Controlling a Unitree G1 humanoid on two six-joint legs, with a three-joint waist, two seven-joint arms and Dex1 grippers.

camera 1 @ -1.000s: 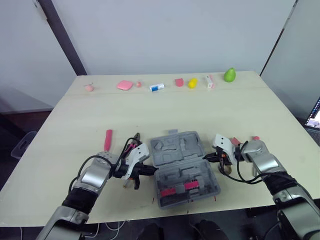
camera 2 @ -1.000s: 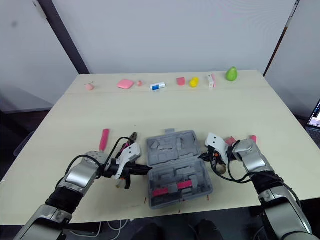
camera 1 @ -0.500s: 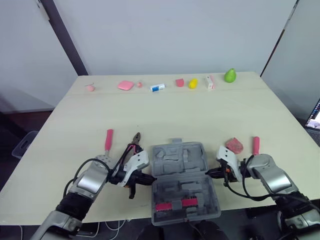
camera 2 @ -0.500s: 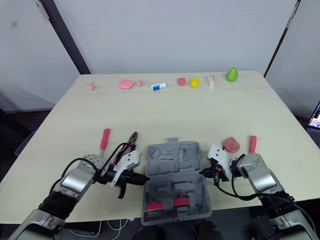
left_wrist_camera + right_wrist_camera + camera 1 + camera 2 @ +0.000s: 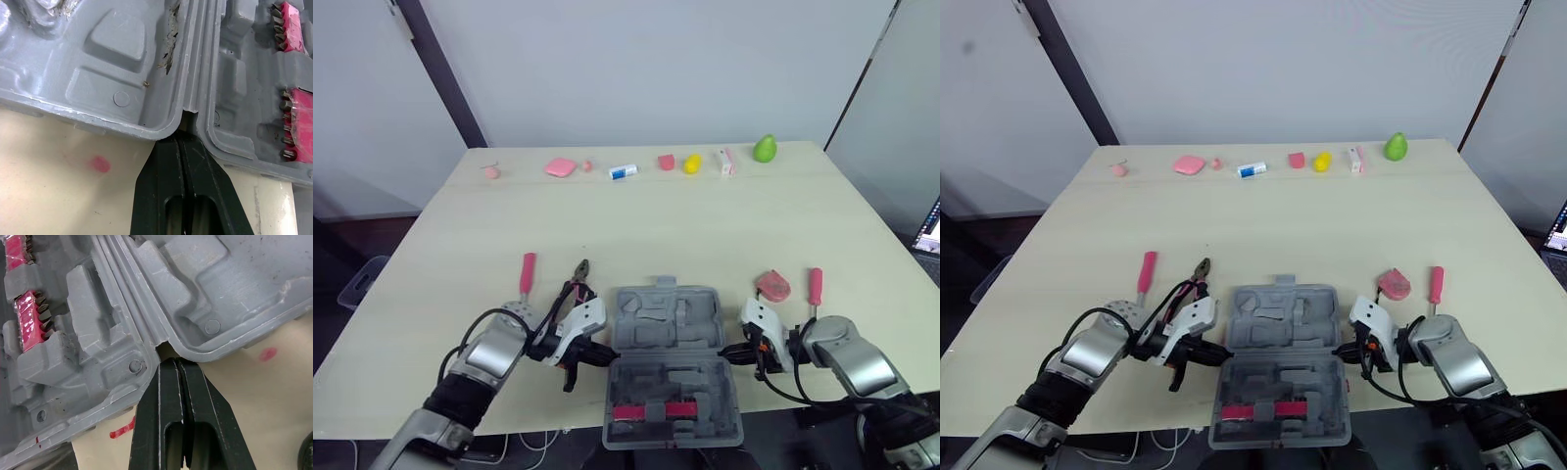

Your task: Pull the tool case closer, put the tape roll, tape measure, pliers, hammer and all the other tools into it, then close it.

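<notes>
The grey tool case [image 5: 671, 333] lies open at the table's front edge, lid half farther away, tray half nearer with pink bit strips [image 5: 651, 410]. My left gripper [image 5: 603, 354] is shut, its tip pressed into the hinge notch on the case's left side [image 5: 182, 134]. On the right side, my right gripper [image 5: 727, 351] is likewise shut against the hinge notch [image 5: 169, 361]. Pliers [image 5: 577, 278] and a pink-handled tool [image 5: 526, 274] lie left of the case. A pink tape measure [image 5: 771, 286] and another pink-handled tool [image 5: 816, 286] lie to the right.
Along the table's far edge runs a row of small items: a pink pad [image 5: 559, 167], a white and blue tube [image 5: 621, 171], a yellow piece [image 5: 691, 163], a green pear [image 5: 764, 148]. The case's near half reaches the table's front edge [image 5: 548, 431].
The case has slid toward the table's front edge, with both shut grippers moving along at its hinge. The tape measure and right pink-handled tool are now uncovered beyond my right arm.
</notes>
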